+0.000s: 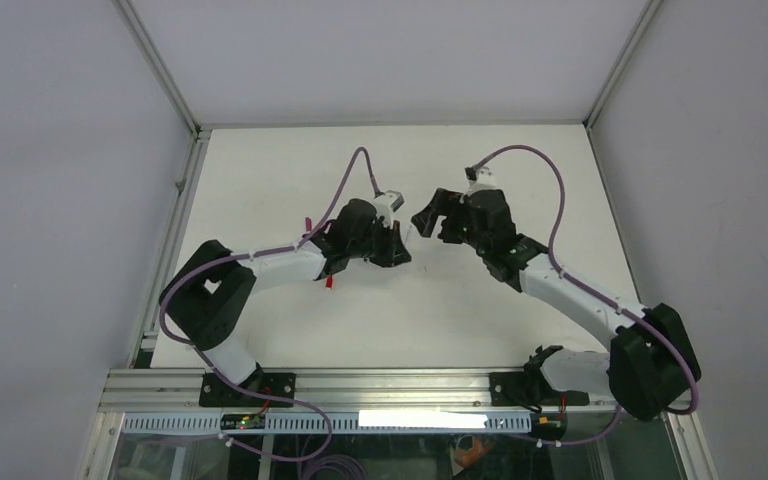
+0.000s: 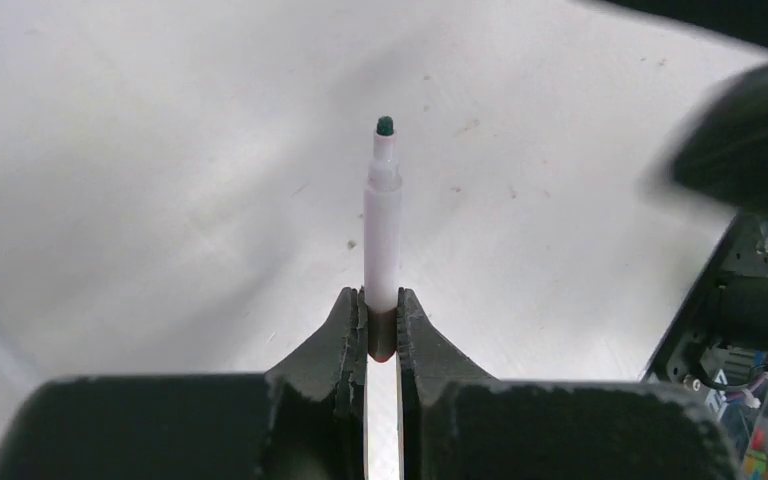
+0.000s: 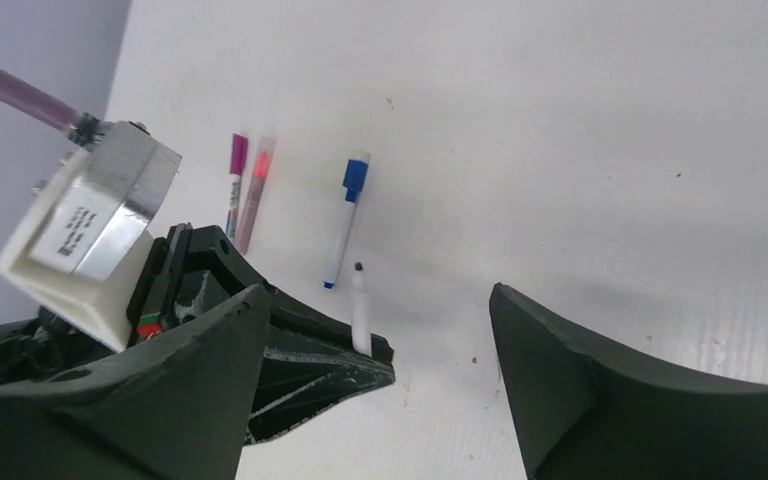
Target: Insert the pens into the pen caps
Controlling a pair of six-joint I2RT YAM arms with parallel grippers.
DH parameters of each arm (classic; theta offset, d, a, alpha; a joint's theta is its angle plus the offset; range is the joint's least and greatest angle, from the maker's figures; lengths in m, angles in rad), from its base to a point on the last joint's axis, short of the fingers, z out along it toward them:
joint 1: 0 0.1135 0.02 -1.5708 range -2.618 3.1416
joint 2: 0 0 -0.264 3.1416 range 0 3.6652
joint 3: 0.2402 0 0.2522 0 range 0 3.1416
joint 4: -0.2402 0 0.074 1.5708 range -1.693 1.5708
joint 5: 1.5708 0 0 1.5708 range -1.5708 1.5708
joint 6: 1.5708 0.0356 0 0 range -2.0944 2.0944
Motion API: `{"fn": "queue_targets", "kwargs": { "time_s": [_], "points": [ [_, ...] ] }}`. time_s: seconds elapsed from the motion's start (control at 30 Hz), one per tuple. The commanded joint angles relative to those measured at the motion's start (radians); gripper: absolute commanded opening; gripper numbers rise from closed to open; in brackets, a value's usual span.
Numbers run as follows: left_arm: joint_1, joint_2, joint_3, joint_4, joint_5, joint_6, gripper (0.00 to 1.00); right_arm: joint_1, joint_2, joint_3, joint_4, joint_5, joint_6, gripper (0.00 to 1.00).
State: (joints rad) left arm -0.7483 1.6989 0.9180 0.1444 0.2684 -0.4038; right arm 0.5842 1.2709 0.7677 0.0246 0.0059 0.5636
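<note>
My left gripper [image 2: 382,300] is shut on the lower end of a white pen [image 2: 382,230], whose dark green tip points away from me above the table. In the top view the left gripper [image 1: 400,246] and the right gripper [image 1: 428,222] face each other closely at mid-table. My right gripper [image 3: 380,295] is open and empty, and the held white pen [image 3: 361,315] stands in front of its fingers. On the table beyond lie a white pen with a blue cap [image 3: 346,220], a magenta pen [image 3: 235,185] and a pale red-pink pen [image 3: 255,190]. No loose caps show.
A small red piece [image 1: 328,282] lies on the table [image 1: 290,330] by the left forearm; I cannot tell what it is. Grey walls and aluminium rails [image 1: 165,250] bound the white table. Purple cables [image 1: 345,185] arch over both wrists.
</note>
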Motion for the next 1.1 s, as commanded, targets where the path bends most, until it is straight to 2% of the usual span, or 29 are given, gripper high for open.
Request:
{"fn": "queue_targets", "kwargs": {
  "time_s": [0.0, 0.17, 0.27, 0.4, 0.53, 0.87, 0.97, 1.07],
  "points": [
    [0.054, -0.136, -0.062, -0.068, -0.089, 0.045, 0.00, 0.005, -0.150, -0.024, 0.069, 0.098, -0.030, 0.85],
    [0.155, -0.294, -0.175, -0.133, -0.123, 0.045, 0.00, 0.040, -0.165, -0.009, -0.048, 0.124, -0.066, 0.82],
    [0.199, -0.421, -0.230, -0.211, -0.190, 0.062, 0.00, 0.154, -0.128, 0.007, -0.067, 0.211, -0.130, 0.80],
    [0.257, -0.559, -0.280, -0.302, -0.244, 0.080, 0.00, 0.316, 0.003, 0.084, -0.069, 0.294, -0.171, 0.79],
    [0.313, -0.666, -0.333, -0.333, -0.254, 0.071, 0.00, 0.401, 0.136, 0.168, -0.037, 0.311, -0.187, 0.76],
    [0.413, -0.725, -0.410, -0.309, -0.270, 0.036, 0.00, 0.502, 0.420, 0.433, -0.087, 0.296, -0.199, 0.73],
    [0.430, -0.725, -0.415, -0.298, -0.239, 0.036, 0.00, 0.513, 0.492, 0.510, -0.124, 0.289, -0.195, 0.70],
    [0.441, -0.742, -0.428, -0.293, -0.236, 0.032, 0.00, 0.519, 0.563, 0.582, -0.180, 0.255, -0.186, 0.60]
  ]
}}
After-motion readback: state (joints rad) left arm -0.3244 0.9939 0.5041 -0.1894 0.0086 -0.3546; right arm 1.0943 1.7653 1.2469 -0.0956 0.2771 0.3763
